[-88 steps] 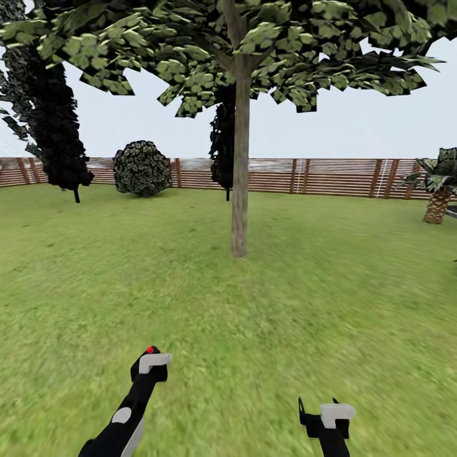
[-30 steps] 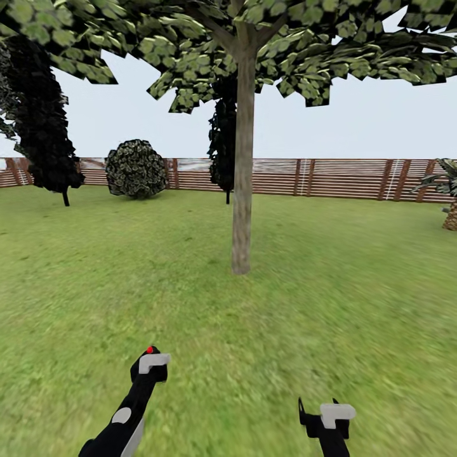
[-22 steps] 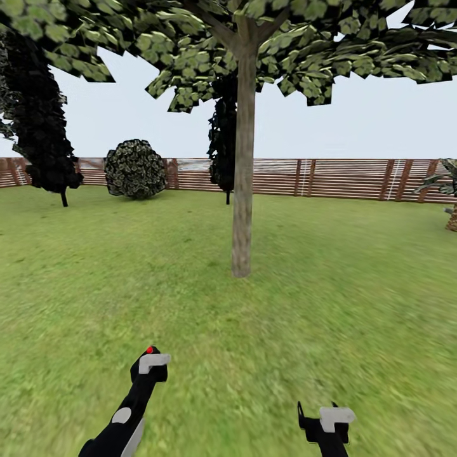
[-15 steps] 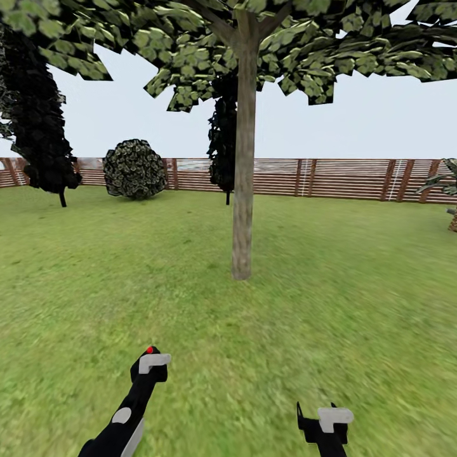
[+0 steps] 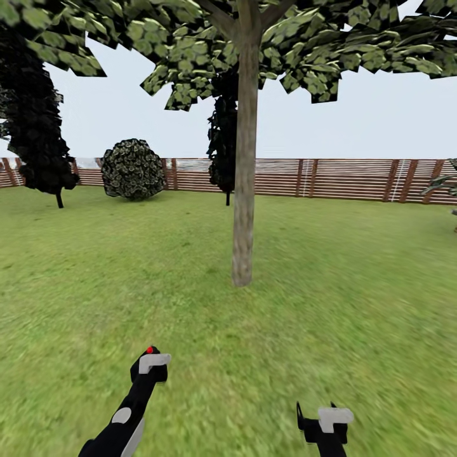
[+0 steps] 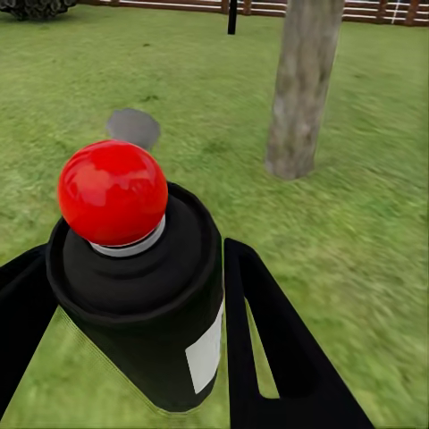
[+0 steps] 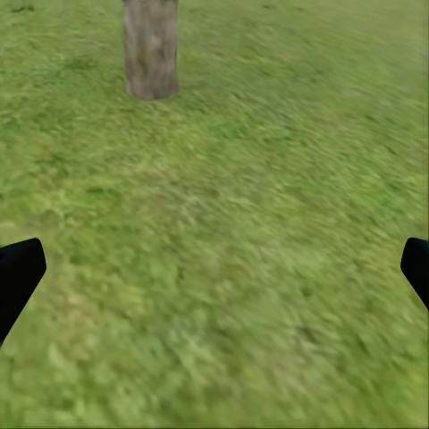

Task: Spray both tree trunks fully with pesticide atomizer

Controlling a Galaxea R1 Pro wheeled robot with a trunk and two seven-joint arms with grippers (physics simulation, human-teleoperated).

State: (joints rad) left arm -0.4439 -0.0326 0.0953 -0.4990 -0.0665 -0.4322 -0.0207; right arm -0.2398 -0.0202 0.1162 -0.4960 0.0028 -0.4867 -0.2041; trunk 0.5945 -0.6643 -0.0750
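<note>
Black fingers of the left hand are clamped on the pesticide atomizer, a dark bottle with a white label and a red dot on top, held upright. In the head view the left hand sits low at about 7 o'clock, the atomizer's red dot showing above it. The right hand sits low at about 5 o'clock; its fingers are spread wide apart at the edges of its wrist view and hold nothing.

Ahead of both hands, at 12 o'clock across the lawn, stands the tree trunk, a pale mottled column rising straight up into a broad green crown. From the left hand it lies toward 1 o'clock, well apart; the left hand is the nearer to it and carries the sprayer, so the coming approach likely turns on closing that gap.

Behind the trunk run the brown slat fence, a round bush at 10 o'clock and dark conifers.

Compared with the earlier frames, the trunk's base sits lower and looks larger, and the palm at 3 o'clock has slid almost out of view: the camera has moved closer.
</note>
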